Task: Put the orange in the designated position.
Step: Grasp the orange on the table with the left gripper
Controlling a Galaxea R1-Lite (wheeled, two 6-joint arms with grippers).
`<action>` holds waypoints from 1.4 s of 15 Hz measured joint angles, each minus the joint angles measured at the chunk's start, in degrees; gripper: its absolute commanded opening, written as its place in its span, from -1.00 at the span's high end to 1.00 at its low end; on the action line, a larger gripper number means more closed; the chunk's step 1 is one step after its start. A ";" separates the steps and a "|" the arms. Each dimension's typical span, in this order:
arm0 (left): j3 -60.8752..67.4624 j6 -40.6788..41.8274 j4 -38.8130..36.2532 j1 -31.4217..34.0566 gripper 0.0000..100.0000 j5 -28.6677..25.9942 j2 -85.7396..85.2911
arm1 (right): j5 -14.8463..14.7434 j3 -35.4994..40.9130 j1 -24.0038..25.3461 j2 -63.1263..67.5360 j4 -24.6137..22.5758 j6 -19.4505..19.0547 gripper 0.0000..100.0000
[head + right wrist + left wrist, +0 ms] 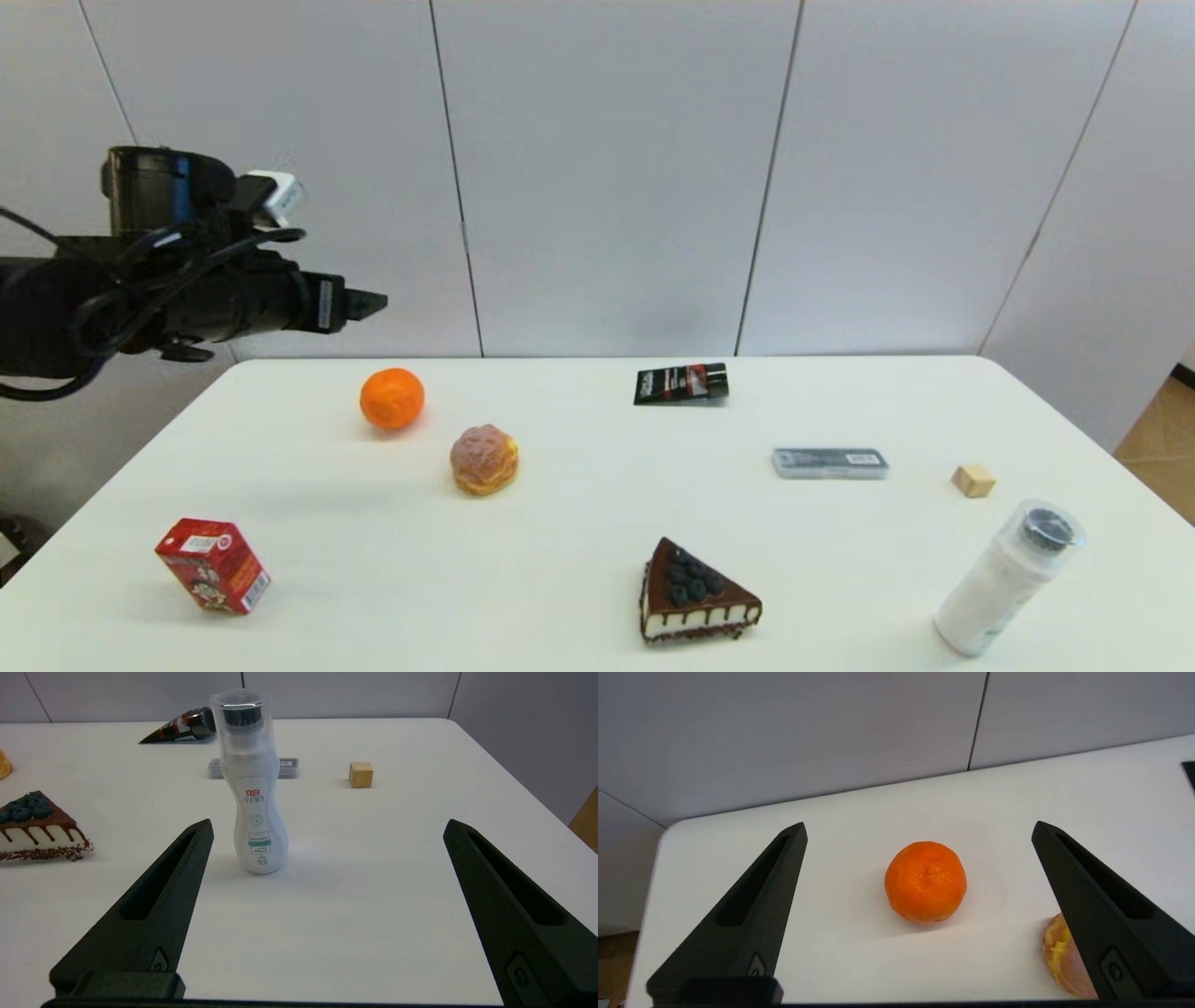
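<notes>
The left gripper (920, 828) hangs spread wide over the table's (579, 523) far left corner, lined up to grab the orange (392, 399); the right gripper (327, 826), spread too, waits near the right edge.

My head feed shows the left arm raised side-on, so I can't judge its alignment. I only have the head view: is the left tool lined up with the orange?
Observer: Yes. In the left wrist view the orange sits centred between the left tool's fingers, which are spread wide and not touching it.
Operator: Anything close enough to get in the way?
Observer: The cream puff shows beside the orange, partly hidden behind one finger.
Operator: And the right arm? It's out of my picture.
Observer: The right tool is open and holds nothing, facing the upright white bottle on the table.
</notes>
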 measured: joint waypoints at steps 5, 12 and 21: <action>-2.10 -0.52 3.00 -0.30 -1.00 -4.06 8.05 | 0.00 0.00 0.00 0.00 -0.02 0.00 -1.00; -2.39 -0.06 5.32 -0.40 -1.00 -5.92 10.28 | -0.02 0.00 0.00 0.00 0.00 -0.02 -1.00; -2.54 -0.45 9.20 0.67 -1.00 -5.42 12.68 | -0.02 -0.01 0.00 0.00 -0.02 0.00 -1.00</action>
